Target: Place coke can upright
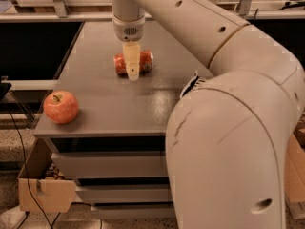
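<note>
Can (147, 62) lay on its side at the back centre of the table (119, 113). Gripper (133, 73) hung just in front of it. Apple (61, 107) sat at the front-left corner.

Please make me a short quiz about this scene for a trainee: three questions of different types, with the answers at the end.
1. True or false: the coke can stands upright on the table.
2. Where is the end effector? A. Raised high above the table. B. Down at the coke can, crossing its middle in the camera view. C. At the table's near edge.
3. Fill in: the round red fruit near the table's front corner is an ____.
Key: 1 false, it lies on its side. 2 B. 3 apple.
</note>
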You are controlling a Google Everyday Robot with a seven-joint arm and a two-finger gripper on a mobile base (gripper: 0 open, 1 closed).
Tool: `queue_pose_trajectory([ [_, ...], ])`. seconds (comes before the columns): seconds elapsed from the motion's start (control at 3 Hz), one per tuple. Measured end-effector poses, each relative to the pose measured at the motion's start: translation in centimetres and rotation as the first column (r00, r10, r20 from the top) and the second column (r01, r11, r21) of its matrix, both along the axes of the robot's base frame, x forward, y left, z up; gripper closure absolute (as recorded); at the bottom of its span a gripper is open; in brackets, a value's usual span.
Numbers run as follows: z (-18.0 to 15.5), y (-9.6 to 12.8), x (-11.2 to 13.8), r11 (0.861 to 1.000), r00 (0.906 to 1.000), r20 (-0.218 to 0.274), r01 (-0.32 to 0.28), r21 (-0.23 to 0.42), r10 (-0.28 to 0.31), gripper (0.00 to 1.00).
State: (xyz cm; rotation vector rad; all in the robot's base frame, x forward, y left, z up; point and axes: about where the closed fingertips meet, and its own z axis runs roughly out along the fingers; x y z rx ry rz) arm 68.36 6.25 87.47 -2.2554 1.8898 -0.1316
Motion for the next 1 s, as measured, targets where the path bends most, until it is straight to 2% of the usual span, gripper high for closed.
queue_pose_trajectory([
  [0.33,-1.9,0.2,0.1,0.999,0.9990,-0.032,0.033,0.035,-0.032,0.18],
  [1.0,-3.2,0.2,0.3,0.995,0.9961,-0.066,0.063,0.083,-0.058,0.64],
])
